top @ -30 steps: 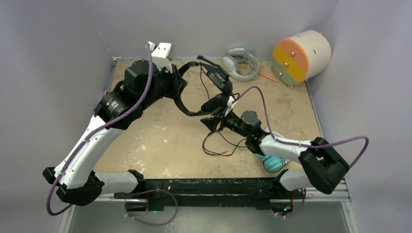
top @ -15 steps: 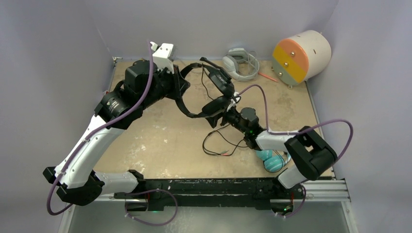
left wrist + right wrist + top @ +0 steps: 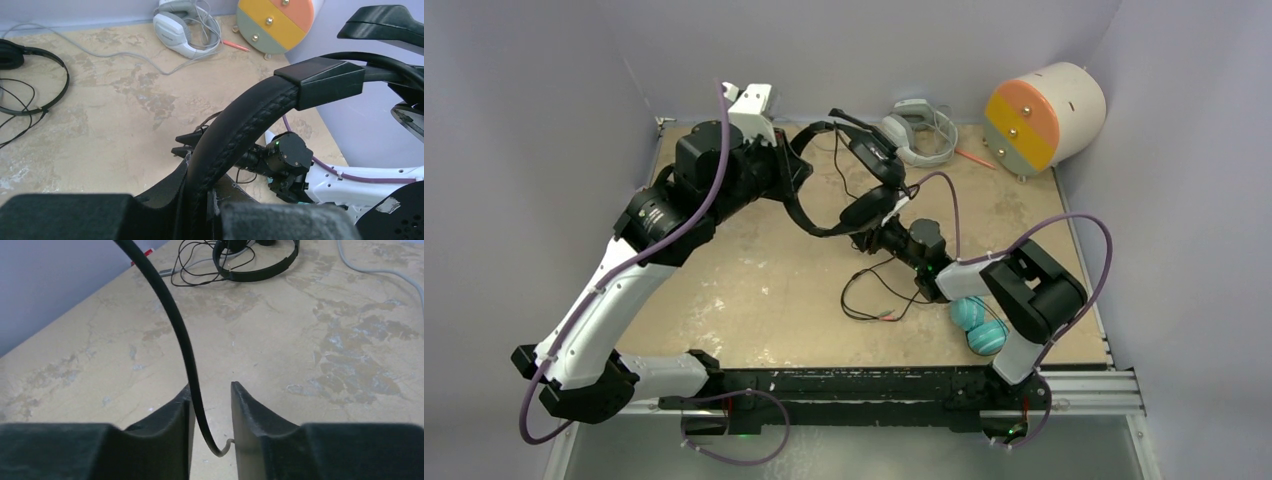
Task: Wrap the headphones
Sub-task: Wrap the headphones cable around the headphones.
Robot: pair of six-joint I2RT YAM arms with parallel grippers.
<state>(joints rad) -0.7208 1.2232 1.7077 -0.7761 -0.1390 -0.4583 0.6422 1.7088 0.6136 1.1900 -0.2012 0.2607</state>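
Observation:
My left gripper (image 3: 796,180) is shut on the padded band of a large black pair of headphones (image 3: 867,209) and holds it above the table; the band fills the left wrist view (image 3: 235,135). Its thin black cord (image 3: 864,300) hangs down to a loop on the table. My right gripper (image 3: 869,243) is just below the lower ear cup. Its jaws stand a little apart, with the cord (image 3: 182,335) running through the gap against the left finger. A slim black pair (image 3: 260,272) lies flat on the table and also shows in the left wrist view (image 3: 64,82).
Teal ear cups (image 3: 979,325) lie by the right arm's forearm at the front right. A grey-white headset (image 3: 919,130) with a grey cord sits at the back. An orange, yellow and cream cylinder (image 3: 1044,115) lies at the back right corner. Purple walls close in three sides.
My right arm has folded in, its elbow swinging left and back, and its gripper has moved down and slightly back under the ear cup. My left gripper has barely moved.

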